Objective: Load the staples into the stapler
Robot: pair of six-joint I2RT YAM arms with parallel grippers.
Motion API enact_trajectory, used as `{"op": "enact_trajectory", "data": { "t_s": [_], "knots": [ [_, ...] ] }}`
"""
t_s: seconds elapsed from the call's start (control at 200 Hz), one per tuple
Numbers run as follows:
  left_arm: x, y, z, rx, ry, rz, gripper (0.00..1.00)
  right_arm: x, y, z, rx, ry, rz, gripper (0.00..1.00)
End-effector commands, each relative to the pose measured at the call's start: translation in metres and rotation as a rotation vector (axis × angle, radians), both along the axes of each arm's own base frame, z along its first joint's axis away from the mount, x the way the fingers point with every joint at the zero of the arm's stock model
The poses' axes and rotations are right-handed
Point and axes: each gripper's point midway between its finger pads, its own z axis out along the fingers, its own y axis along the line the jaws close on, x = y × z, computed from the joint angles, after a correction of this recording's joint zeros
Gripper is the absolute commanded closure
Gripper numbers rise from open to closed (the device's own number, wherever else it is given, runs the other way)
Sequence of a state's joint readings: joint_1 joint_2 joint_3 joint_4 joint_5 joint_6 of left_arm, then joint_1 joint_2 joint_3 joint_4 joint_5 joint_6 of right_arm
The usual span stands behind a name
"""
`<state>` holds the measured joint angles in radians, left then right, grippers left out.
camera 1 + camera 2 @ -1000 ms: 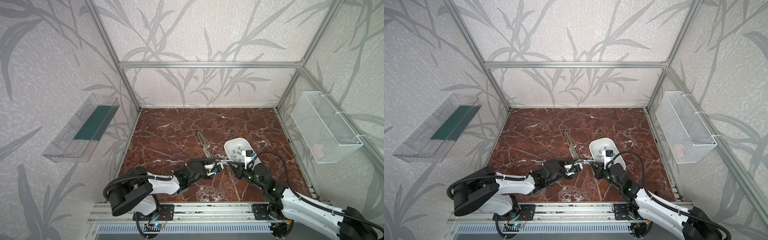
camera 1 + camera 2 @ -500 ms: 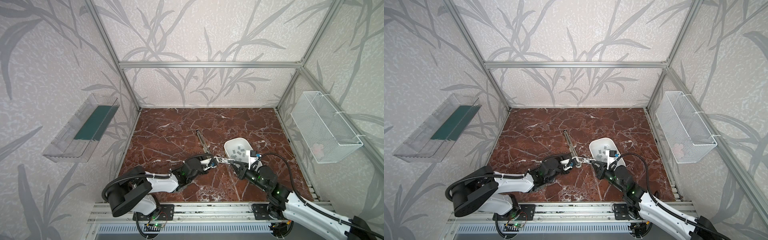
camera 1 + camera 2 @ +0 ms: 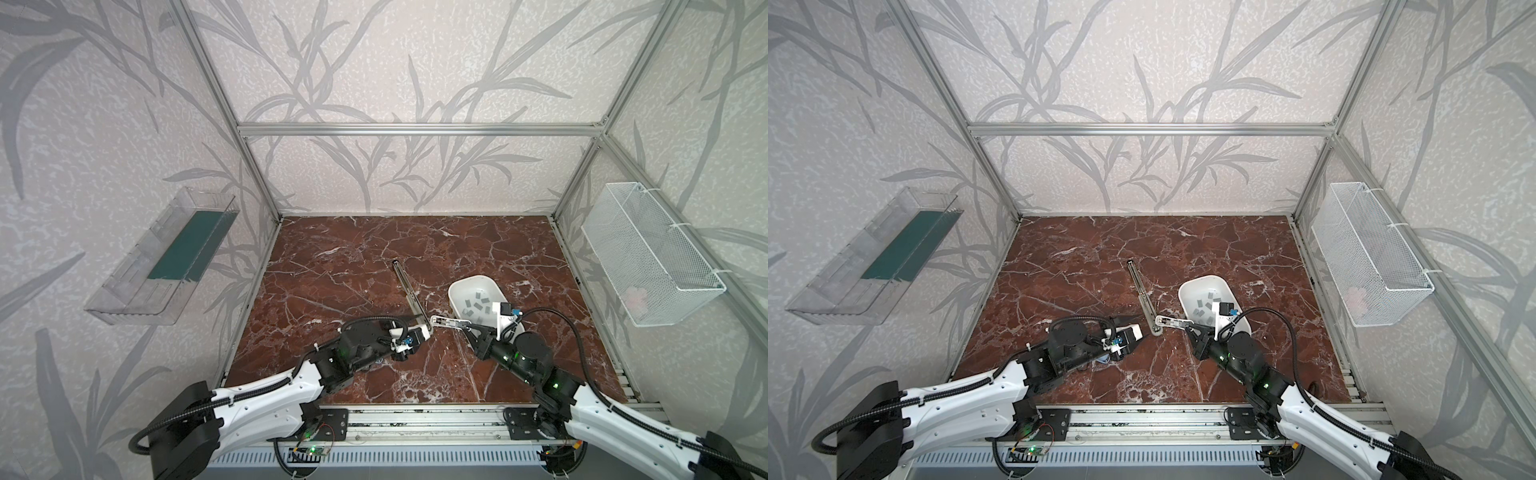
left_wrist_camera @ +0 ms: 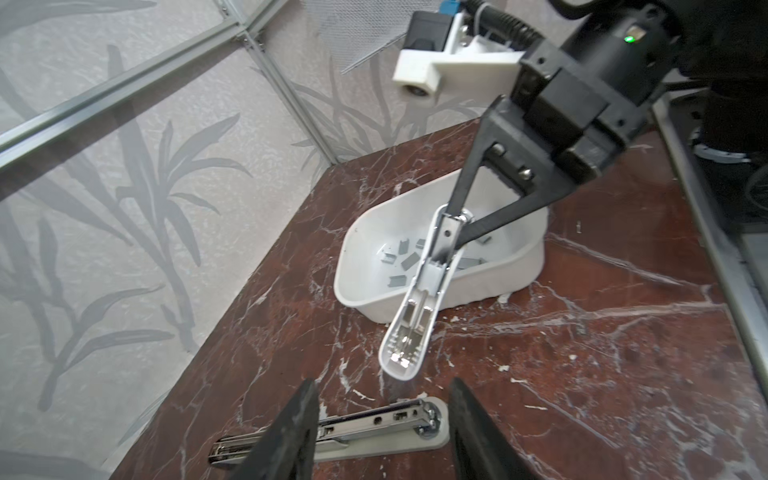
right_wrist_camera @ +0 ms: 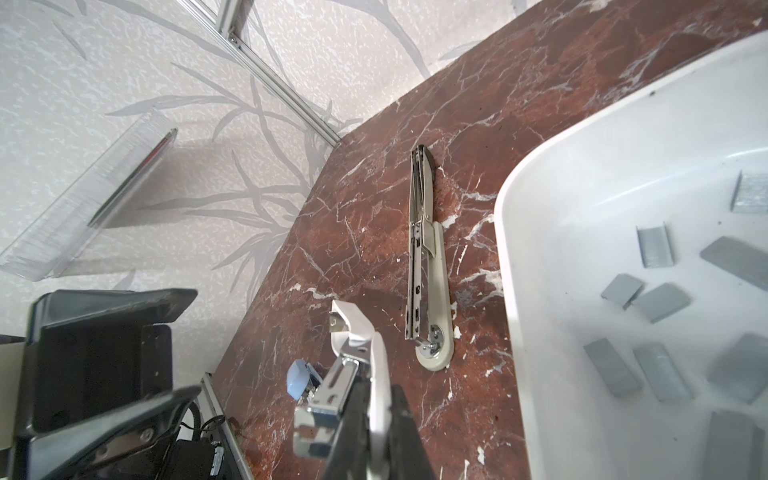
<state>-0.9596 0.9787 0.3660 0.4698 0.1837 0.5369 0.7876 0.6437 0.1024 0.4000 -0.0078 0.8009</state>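
Marble table [image 3: 353,257], brown with white veins, fills the middle of both top views. A clear shelf [image 3: 162,266] hangs on the wall at the left of the frame. A wire basket [image 3: 648,257] hangs on the wall at the right. Two robot arms reach in from the bottom edge.

A white tub [image 4: 478,286] sits on the table, a little right of the middle.

The stapler [image 5: 432,266] lies flat and open on the table just left of the tub. It is long and thin, with a silver track on a cream base. Its round hinge end points toward the bottom of the frame.

The left gripper [image 4: 382,388] is loose, its two dark fingers spread wide, and it holds nothing. It sits low in the frame, close to the hinge end.

The right gripper [image 4: 453,218] is clenched on one end of a white stapler piece [image 4: 415,316]. That piece sticks out past the tub's rim. Its free end hangs well above the table near the hinge end, with a clear gap between them.

A small pale blue thing [image 5: 300,379] lies on the table beside the left gripper; I cannot tell what it is.

The staples [image 5: 656,247], little grey strips, lie loose inside the tub.
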Motion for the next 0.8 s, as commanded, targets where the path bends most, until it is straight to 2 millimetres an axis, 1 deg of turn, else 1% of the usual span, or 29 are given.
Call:
{"op": "enact_trajectory", "data": {
  "t_s": [0.0, 0.165, 0.295, 0.43, 0.58, 0.675, 0.795],
  "knots": [
    [-0.022, -0.018, 0.000, 0.001, 0.036, -0.149, 0.48, -0.004, 0.013, 0.022, 0.071, -0.042, 0.047, 1.00],
    [-0.020, -0.031, -0.008, 0.034, 0.041, -0.172, 0.48, -0.013, 0.034, 0.029, 0.072, -0.060, 0.104, 1.00],
    [-0.018, -0.039, -0.009, 0.036, 0.043, -0.186, 0.48, -0.016, 0.046, 0.029, 0.061, -0.068, 0.125, 1.00],
    [-0.018, -0.042, -0.013, 0.045, 0.034, -0.191, 0.48, -0.016, 0.055, 0.030, 0.069, -0.067, 0.150, 1.00],
    [-0.016, -0.043, -0.024, 0.078, 0.050, -0.186, 0.48, -0.017, 0.064, 0.029, 0.064, -0.059, 0.174, 1.00],
    [-0.012, -0.044, -0.030, 0.092, 0.036, -0.174, 0.51, -0.018, 0.067, 0.028, 0.066, -0.062, 0.182, 1.00],
    [-0.007, -0.044, -0.037, 0.116, 0.027, -0.158, 0.56, -0.019, 0.072, 0.028, 0.071, -0.053, 0.197, 1.00]
  ]
}}
